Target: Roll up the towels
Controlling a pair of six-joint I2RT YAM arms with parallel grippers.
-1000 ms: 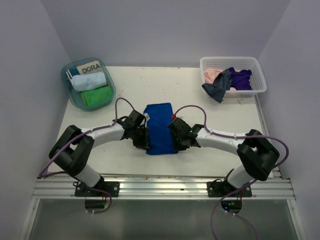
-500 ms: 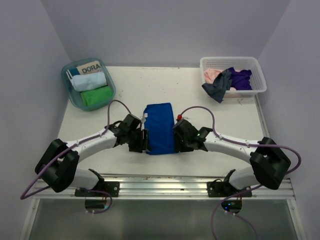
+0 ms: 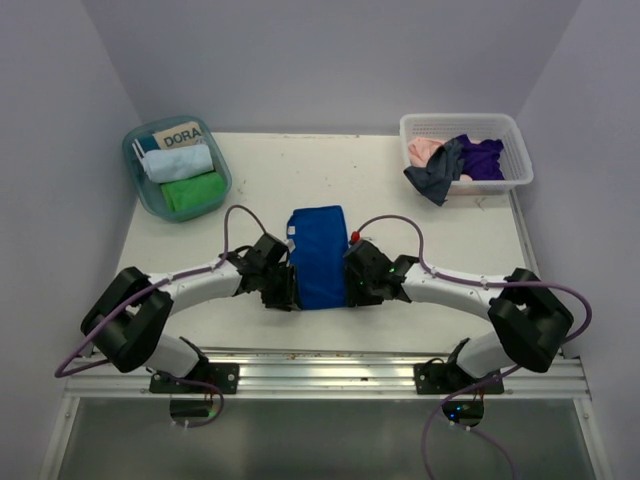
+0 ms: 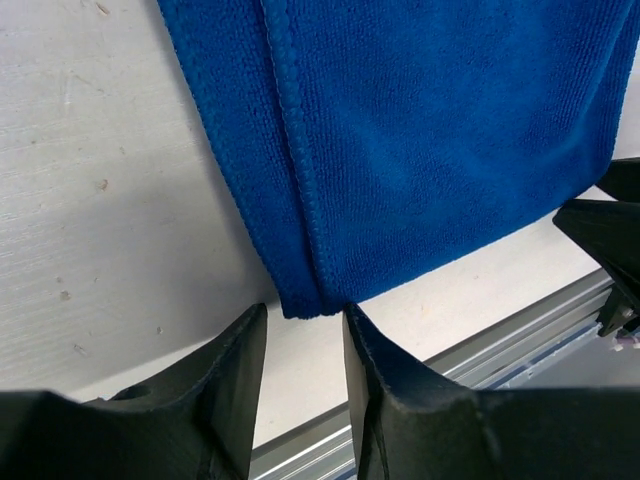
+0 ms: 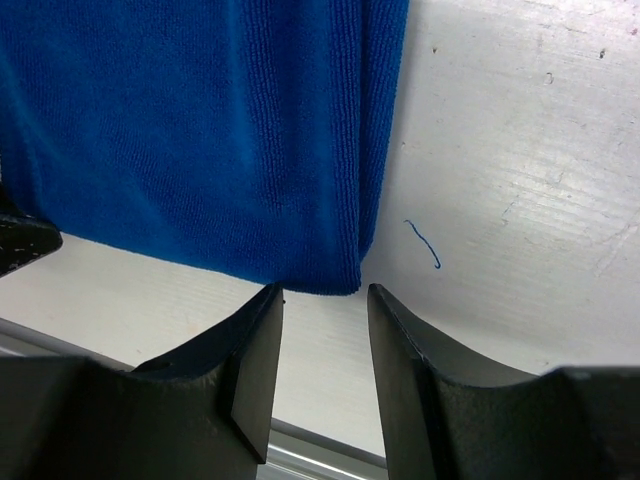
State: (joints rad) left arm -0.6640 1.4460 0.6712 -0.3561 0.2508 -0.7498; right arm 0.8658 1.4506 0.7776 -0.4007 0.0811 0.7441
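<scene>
Open tabletop (image 3: 300, 170) between far-left tub (image 3: 128, 160) and far-right basket (image 3: 500, 186); blue towel (image 3: 318, 258) mid-table, apparently low.

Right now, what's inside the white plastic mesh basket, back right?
Three crumpled soft cloths: a pink cloth at the left, a dark grey cloth draped over the front rim of the white plastic mesh basket, a purple cloth at the right. Anything beneath them is covered.

arms: left arm (image 3: 195, 283) and right arm (image 3: 450, 287) are showing white links between bulky black joints
cables (image 3: 238, 213): purple, looping over both
fingers (image 4: 225, 390): black, matte, tapering
bases (image 3: 195, 379): black, sitting on a silver rail (image 3: 320, 372)
</scene>
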